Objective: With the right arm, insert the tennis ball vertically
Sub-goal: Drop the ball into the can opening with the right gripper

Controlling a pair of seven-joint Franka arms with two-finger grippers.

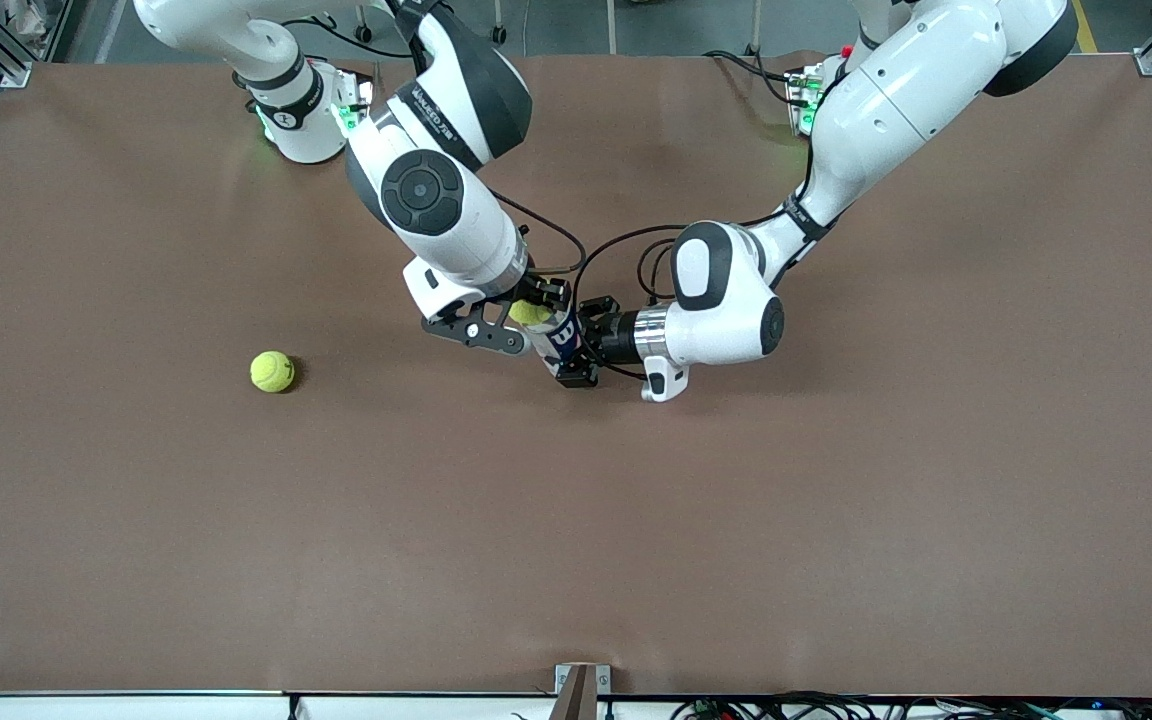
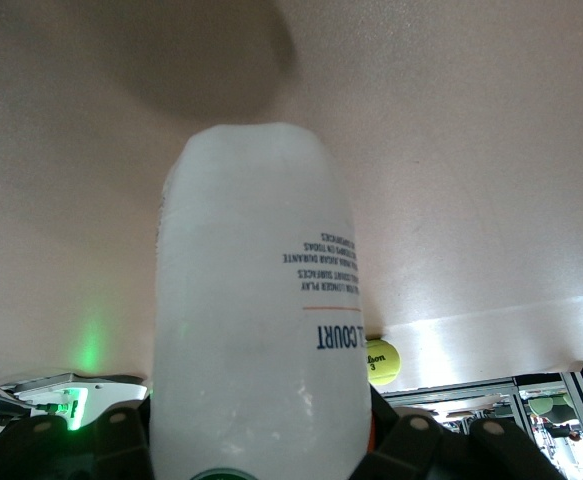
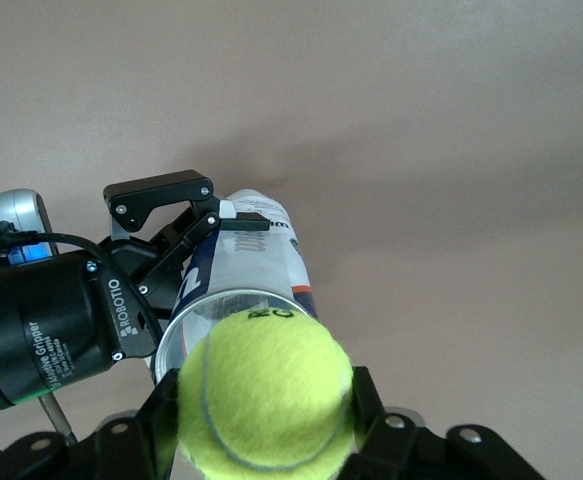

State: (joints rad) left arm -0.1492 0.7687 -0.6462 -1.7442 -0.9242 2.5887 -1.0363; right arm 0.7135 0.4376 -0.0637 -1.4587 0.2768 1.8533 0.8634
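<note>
A yellow tennis ball (image 1: pixel 530 312) (image 3: pixel 266 390) sits between the fingers of my right gripper (image 1: pixel 534 306) (image 3: pixel 266 412), which is opening. The fingers are at its two sides. The ball hangs right at the open mouth of a clear tennis-ball can (image 1: pixel 562 340) (image 3: pixel 241 285) with a dark blue label. My left gripper (image 1: pixel 584 342) (image 2: pixel 261 452) is shut on that can from the side and holds it over the middle of the table. In the left wrist view the can (image 2: pixel 256 320) fills the space between the fingers.
A second tennis ball (image 1: pixel 272 371) (image 2: pixel 382 361) lies loose on the brown table (image 1: pixel 836 500), toward the right arm's end. Both arm bases stand along the table edge farthest from the front camera.
</note>
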